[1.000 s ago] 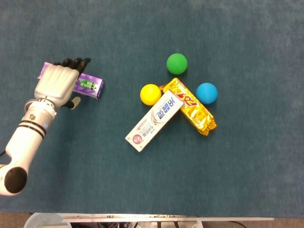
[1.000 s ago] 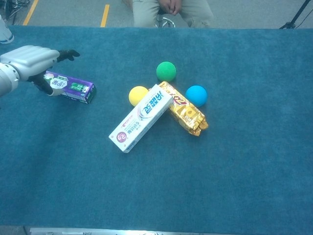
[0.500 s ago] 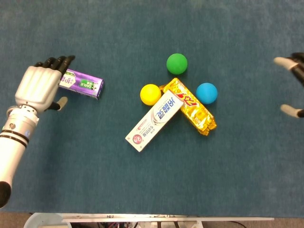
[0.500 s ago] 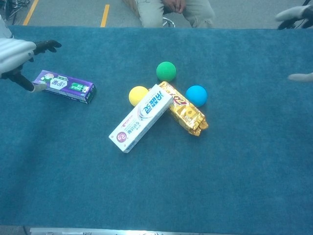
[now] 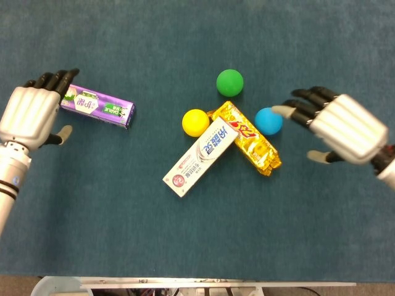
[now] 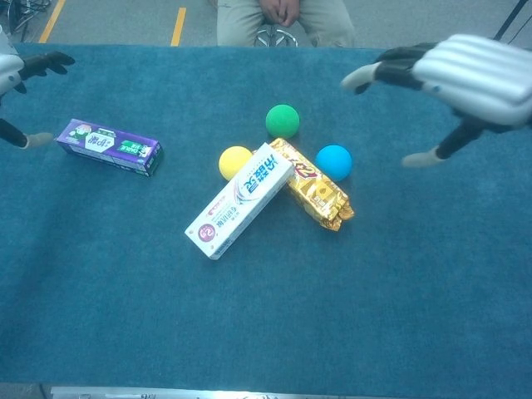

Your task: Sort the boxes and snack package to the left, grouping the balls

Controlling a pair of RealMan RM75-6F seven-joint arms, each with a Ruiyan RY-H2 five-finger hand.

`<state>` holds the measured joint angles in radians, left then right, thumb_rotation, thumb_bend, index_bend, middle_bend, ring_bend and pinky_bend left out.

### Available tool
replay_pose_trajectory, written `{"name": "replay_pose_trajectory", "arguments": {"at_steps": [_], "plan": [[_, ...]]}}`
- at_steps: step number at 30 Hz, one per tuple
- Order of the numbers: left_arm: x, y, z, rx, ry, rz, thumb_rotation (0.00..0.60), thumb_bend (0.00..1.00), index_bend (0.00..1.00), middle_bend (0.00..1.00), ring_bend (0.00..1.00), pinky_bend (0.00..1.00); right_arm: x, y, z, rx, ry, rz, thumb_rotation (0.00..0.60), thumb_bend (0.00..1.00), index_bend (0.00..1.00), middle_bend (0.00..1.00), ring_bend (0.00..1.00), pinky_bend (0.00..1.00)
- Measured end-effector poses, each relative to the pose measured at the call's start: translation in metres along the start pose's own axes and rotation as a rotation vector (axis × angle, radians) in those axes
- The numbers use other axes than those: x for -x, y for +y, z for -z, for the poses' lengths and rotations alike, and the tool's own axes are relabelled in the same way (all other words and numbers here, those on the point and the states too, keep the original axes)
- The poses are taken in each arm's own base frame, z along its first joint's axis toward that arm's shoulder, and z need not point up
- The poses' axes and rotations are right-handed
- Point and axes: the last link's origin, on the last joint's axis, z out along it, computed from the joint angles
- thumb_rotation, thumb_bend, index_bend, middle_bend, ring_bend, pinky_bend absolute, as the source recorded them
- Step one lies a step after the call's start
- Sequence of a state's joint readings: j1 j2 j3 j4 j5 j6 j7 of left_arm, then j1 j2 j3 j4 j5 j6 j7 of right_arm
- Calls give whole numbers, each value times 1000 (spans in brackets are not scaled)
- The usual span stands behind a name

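Note:
A purple box lies flat at the left of the table. My left hand hovers just left of it, open, holding nothing. In the middle a white toothpaste box leans across a gold snack package. A yellow ball touches the white box; a green ball sits behind, and a blue ball lies right of the package. My right hand is open above the table, its fingertips near the blue ball.
A blue cloth covers the whole table. A seated person is behind the far edge. The table's front edge runs along the bottom of the head view.
My left hand has drawn back to the left. My right hand has come in from the right edge toward the blue ball.

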<state>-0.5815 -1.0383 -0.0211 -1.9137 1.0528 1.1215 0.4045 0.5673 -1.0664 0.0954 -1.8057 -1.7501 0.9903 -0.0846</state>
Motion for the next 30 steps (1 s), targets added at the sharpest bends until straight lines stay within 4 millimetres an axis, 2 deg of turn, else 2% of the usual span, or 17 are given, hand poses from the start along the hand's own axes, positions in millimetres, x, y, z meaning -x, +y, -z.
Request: {"name": "replay_pose_trajectory", "arguments": {"at_steps": [7,19,25,30], "plan": [[-6,-8,12,-21,10,8,600,270,0,134,153,278,15,-26,-47,-104,-65,71,600,54,164,262,158,238],[-12,-19,30,-41,14,29,600,271,0,131,153,278,39,-58,-118,-161,-120,160,600,54,164,262,150,238],[-13,-25,36,-54,14,47,600,271,0,130,153,278,47,-72,-143,-178,-125,209,600,54,164,262,144,238],[-13,-31,41,-65,8,59,600,271,0,130,153,278,51,-77,-153,-180,-132,249,600,54,164,262,144,238]]}}
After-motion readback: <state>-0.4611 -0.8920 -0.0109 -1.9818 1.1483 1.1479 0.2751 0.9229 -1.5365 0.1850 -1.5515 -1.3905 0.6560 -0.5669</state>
